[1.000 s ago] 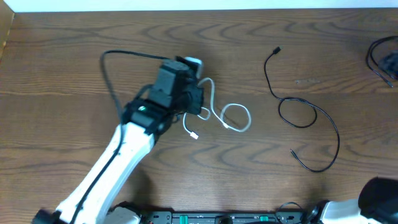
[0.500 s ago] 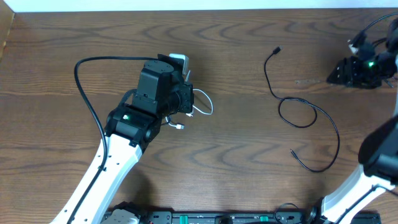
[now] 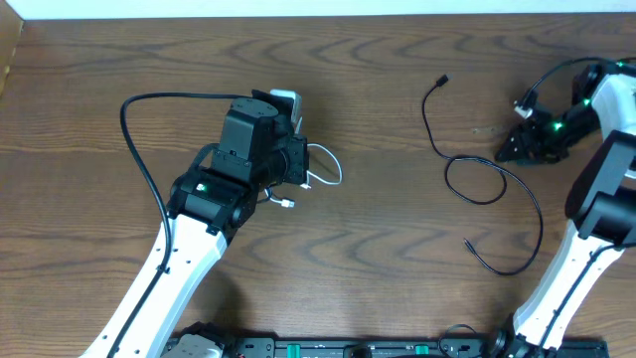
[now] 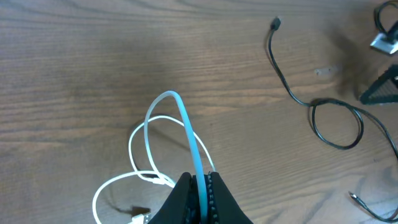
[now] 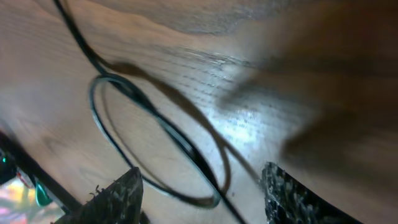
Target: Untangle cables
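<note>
Fingers (image 4: 181, 200) pinching white cable (image 4: 191, 134), hidden overhead

No readable text, label, brand or number in any view. Only a faint pale mark (image 3: 492, 129) on the table (image 3: 328, 60), just right of the black cable (image 3: 446, 171). It also shows in the left wrist view (image 4: 326, 71), too small and smudged to read.

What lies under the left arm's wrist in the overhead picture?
Part of the white cable: a loop and a plug end stick out beside it. The rest is covered from above; the left wrist view shows the left pincer shut on one strand.
</note>
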{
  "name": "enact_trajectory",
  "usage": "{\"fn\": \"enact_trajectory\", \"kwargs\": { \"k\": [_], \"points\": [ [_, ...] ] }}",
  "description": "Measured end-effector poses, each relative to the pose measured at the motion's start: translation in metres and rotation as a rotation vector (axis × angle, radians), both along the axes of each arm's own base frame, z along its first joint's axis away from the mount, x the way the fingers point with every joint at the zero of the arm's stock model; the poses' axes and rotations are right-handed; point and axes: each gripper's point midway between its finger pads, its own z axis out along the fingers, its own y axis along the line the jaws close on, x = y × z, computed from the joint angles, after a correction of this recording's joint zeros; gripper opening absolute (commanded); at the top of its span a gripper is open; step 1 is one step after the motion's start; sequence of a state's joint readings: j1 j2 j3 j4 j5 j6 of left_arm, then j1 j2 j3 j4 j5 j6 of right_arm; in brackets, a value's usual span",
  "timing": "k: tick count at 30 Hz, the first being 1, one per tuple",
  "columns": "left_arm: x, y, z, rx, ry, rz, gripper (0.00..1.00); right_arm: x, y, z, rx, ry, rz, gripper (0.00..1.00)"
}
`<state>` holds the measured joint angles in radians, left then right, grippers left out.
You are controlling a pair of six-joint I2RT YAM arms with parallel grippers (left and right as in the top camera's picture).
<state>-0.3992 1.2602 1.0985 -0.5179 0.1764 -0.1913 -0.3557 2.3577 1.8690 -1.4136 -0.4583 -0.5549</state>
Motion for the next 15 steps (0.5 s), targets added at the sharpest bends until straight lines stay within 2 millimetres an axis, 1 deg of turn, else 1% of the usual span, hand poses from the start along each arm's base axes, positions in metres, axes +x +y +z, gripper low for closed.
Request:
{"fn": "enact_trajectory", "kwargs": {
  "k": [2,9,11,13,14,15],
  "points": [
    [0.0,0.0,0.0,0.0,0.0,0.0,0.08,-0.002,0.003,-0.009,0.022,0.016,0.01,0.57],
    [0.0,0.0,0.0,-0.016,0.012,0.018,0.07,-0.004,0.017,-0.009,0.129,-0.011,0.044,0.56],
    [0.0,0.0,0.0,-0.022,0.016,0.025,0.08,-0.005,0.023,-0.011,0.157,-0.019,0.045,0.54],
    [0.0,0.0,0.0,-0.026,0.019,0.03,0.07,-0.007,0.029,-0.013,0.184,-0.021,0.044,0.49],
    [0.0,0.0,0.0,-0.027,0.02,0.031,0.07,-0.007,0.033,-0.014,0.198,-0.027,0.045,0.36],
    [0.0,0.0,0.0,-0.028,0.02,0.031,0.07,-0.009,0.037,-0.014,0.211,-0.023,0.047,0.3]
  ]
}}
